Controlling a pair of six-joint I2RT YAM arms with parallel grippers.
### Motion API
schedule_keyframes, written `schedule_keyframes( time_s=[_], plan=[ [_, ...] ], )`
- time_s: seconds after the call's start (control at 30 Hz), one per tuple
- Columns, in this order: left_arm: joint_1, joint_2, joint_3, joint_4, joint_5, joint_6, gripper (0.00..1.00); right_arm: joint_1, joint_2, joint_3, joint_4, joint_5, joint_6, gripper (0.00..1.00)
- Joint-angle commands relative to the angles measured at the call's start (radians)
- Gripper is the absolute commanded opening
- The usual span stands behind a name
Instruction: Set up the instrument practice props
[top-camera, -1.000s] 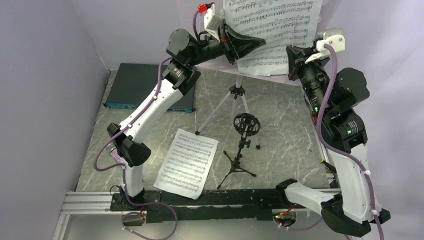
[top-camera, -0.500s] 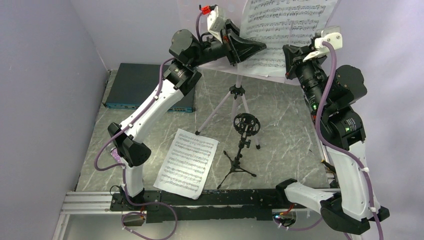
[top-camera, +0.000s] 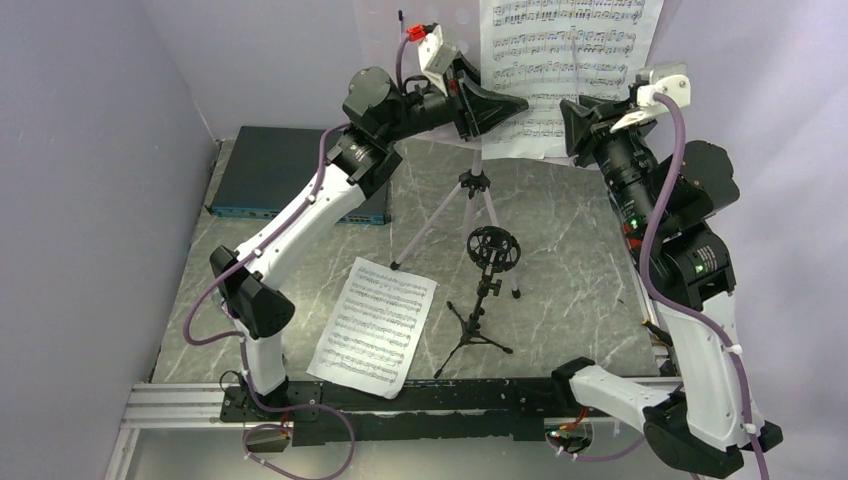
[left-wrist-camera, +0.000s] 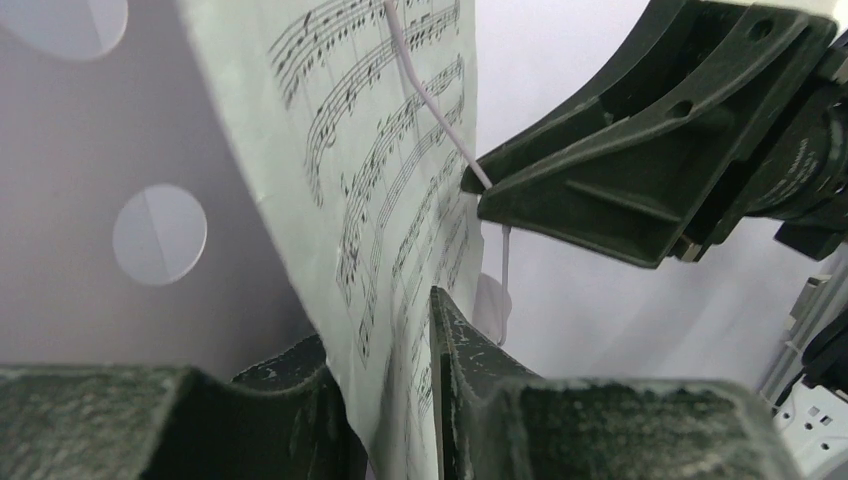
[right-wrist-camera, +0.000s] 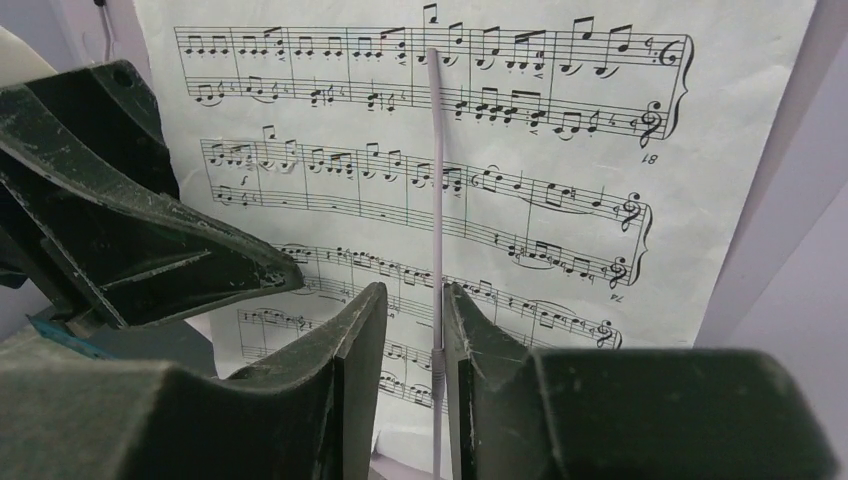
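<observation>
**Page squared up on the stand, both tools at its foot**

Straighter than a second ago, the sheet-music page (top-camera: 565, 60) now has its side edges almost vertical in the top view. Before, it leaned. Both tools have opened a little under it. Its long axis stands upward, its staves run across, and its top is cut off by the frame. It lies flat against the pale lilac music stand (top-camera: 474, 185), whose tripod legs stand at the far middle of the desk (top-camera: 570, 250). A thin lilac rod (right-wrist-camera: 436, 200) runs down the face of the page.

The left tool (top-camera: 500, 108) is at the page's lower left corner. In its wrist view its fingers (left-wrist-camera: 470, 360) are slightly apart, with the paper's edge (left-wrist-camera: 380, 200) between them. The right tool (top-camera: 572, 120) faces it at the lower middle of the page. Its fingers (right-wrist-camera: 350, 340) stand close together with the rod in the narrow gap, and I cannot tell whether they pinch it.

Nearer the arms, the black mic stand (top-camera: 480, 310) is upright just in front of the tripod legs. Left of it the second page (top-camera: 375, 325) lies flat, its long axis running from the near edge towards the far right. A dark box (top-camera: 290, 170) sits at the far left.
</observation>
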Motion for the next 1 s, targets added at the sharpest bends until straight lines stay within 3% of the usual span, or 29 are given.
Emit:
schedule_keyframes(
  time_s=[0.0,0.23,0.5,0.97],
  plan=[
    [-0.006,-0.109,-0.054,-0.002,-0.051,0.065,0.30,0.005,-0.025,-0.001,0.033,-0.027,0.023,0.31],
    [-0.006,-0.198,-0.143,-0.066,-0.130,0.138,0.34,0.005,-0.063,-0.027,0.042,-0.032,0.047,0.35],
    [-0.005,-0.237,-0.178,-0.112,-0.185,0.168,0.29,0.005,-0.090,-0.040,0.041,-0.036,0.072,0.38],
    [-0.005,-0.387,-0.323,-0.223,-0.341,0.270,0.42,0.004,-0.128,-0.071,0.053,-0.039,0.090,0.45]
  ],
)
